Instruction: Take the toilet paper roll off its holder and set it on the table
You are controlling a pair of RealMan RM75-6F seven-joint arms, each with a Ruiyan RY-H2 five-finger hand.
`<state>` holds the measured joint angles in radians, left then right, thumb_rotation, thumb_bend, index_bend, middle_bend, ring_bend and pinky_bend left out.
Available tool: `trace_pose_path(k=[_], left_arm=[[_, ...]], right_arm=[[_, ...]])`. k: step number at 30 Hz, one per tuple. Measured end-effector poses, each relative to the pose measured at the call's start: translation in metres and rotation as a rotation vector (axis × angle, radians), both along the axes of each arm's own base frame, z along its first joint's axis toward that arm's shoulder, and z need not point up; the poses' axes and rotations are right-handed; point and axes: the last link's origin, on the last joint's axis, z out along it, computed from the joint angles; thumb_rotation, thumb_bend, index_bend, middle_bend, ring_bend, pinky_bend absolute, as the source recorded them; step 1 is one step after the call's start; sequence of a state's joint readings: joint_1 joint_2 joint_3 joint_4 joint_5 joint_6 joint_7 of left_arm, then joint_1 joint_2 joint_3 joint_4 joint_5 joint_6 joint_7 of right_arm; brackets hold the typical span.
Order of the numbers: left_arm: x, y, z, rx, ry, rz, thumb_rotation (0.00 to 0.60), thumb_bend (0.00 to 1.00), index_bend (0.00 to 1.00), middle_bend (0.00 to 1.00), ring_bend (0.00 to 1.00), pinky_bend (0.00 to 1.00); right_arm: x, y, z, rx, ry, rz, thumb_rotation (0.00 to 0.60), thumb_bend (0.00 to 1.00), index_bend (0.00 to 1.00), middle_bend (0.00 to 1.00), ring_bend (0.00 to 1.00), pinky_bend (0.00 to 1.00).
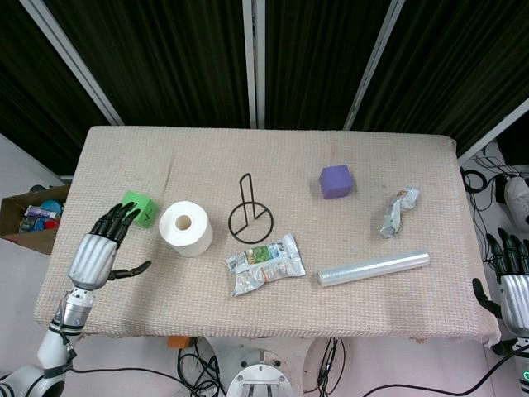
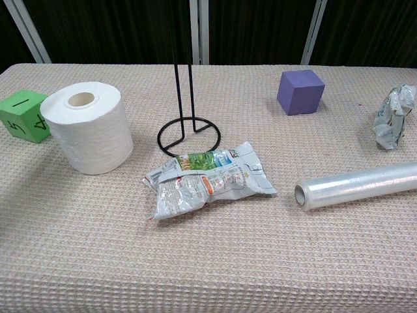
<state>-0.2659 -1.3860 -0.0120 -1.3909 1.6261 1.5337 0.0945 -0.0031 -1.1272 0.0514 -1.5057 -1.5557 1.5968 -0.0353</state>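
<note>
Fingers of the left robot hand [image 1: 92,255] are spreading apart, grasping nothing, left of the toilet paper roll [image 1: 186,228]. The roll is standing upright on the table [image 1: 264,149], off its holder [image 1: 250,217], which is just to its right; a green cube [image 1: 140,208] is sitting just to its left. Far right of the roll, beyond the table edge, the right robot hand [image 1: 514,279] is also hanging released.
</note>
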Motion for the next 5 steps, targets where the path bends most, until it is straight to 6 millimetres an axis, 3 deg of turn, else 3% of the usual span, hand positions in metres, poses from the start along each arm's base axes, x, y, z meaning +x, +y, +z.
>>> trace_pose_path(k=[5], left_arm=[[-0.018, -0.028, 0.020, 0.047, 0.218, 0.045, 0.310, 0.11, 0.08, 0.05, 0.03, 0.21]], right_arm=[[-0.007, 0.001, -0.005, 0.023, 0.019, -0.031, 0.600, 0.31, 0.00, 0.00, 0.00, 0.00]])
